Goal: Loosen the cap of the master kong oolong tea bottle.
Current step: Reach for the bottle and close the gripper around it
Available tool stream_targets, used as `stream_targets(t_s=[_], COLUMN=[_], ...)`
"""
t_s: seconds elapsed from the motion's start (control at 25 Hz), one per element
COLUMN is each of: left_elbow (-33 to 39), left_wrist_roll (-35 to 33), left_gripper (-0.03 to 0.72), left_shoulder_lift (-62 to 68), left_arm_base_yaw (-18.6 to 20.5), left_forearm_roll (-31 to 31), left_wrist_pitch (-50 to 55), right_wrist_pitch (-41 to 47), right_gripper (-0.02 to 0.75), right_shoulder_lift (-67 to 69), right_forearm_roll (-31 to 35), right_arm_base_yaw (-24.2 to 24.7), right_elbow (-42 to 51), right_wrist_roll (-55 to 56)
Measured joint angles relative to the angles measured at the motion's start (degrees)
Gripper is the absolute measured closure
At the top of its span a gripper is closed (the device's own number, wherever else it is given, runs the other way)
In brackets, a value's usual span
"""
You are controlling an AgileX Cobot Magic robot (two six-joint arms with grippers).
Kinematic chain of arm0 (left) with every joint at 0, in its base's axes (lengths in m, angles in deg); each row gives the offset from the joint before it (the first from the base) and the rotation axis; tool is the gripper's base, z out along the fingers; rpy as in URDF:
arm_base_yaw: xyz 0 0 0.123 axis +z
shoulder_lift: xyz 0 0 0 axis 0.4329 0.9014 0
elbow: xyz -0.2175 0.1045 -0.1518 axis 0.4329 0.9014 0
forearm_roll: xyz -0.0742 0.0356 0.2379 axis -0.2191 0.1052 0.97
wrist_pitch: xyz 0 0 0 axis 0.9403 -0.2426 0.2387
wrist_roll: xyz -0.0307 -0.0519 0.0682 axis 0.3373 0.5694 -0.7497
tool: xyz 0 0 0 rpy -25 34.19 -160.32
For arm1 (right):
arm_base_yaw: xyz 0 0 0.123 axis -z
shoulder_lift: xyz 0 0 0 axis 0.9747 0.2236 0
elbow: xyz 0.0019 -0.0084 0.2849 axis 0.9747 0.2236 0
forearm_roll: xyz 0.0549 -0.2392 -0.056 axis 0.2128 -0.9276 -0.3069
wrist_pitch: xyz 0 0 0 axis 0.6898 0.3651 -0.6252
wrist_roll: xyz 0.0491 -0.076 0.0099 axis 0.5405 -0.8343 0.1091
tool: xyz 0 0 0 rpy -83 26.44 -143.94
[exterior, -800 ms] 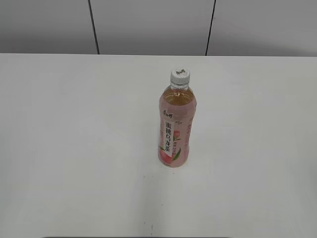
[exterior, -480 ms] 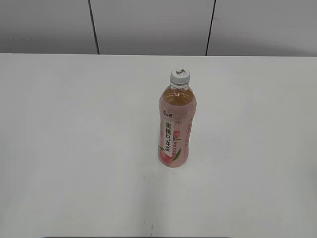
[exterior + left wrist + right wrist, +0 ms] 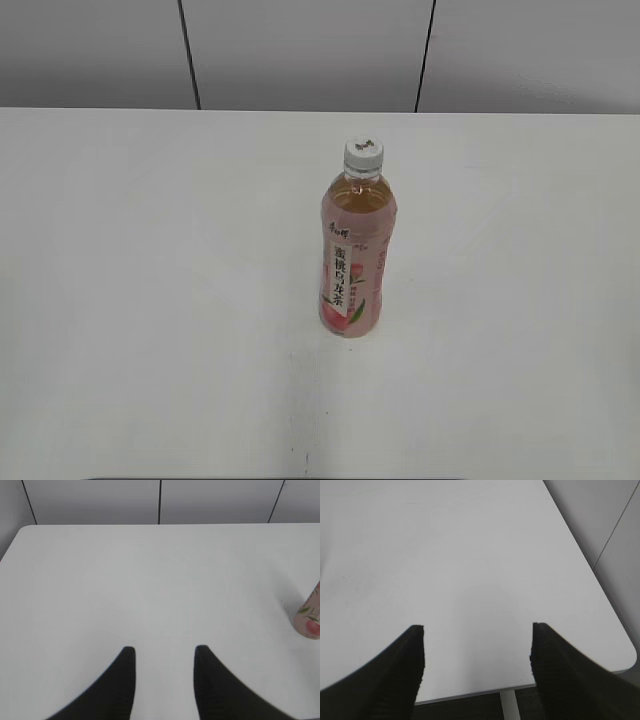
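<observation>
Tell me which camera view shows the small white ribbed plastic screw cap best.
The exterior view: the small white ribbed plastic cap sits fully visible on the upright clear pink-labelled tea bottle. The left wrist view shows only the bottle's base at its right edge; the right wrist view shows neither.

A white cap [image 3: 364, 153] tops the amber bottle [image 3: 355, 250] with its pink peach-printed label, on a white table [image 3: 150, 300].

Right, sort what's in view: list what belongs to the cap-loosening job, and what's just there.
Job:
- bottle, upright on the table, its base also at the left wrist view's right edge
- cap, on the bottle
- left tool, open, holding nothing
- right tool, open, holding nothing

Just there:
- table
- wall panels behind it
</observation>
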Motion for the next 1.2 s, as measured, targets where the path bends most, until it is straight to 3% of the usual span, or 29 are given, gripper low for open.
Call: stream_targets(t_s=[0.88, 1.2], left_elbow=[-0.1, -0.4], left_wrist_roll=[-0.3, -10.8], left_gripper=[0.446, 0.431], left_shoulder_lift=[0.0, 0.8], left_arm_base_yaw=[0.0, 0.0], left_forearm_roll=[-1.6, -10.1], left_wrist_pitch=[-0.6, -16.9], right_wrist_pitch=[0.0, 0.0], right_gripper=[0.233, 0.233], right_shoulder_lift=[0.0, 0.0], right_forearm_roll=[0.0, 0.0], right_arm_base_yaw=[0.0, 0.0], right_elbow=[0.0, 0.0], right_wrist_roll=[0.0, 0.0])
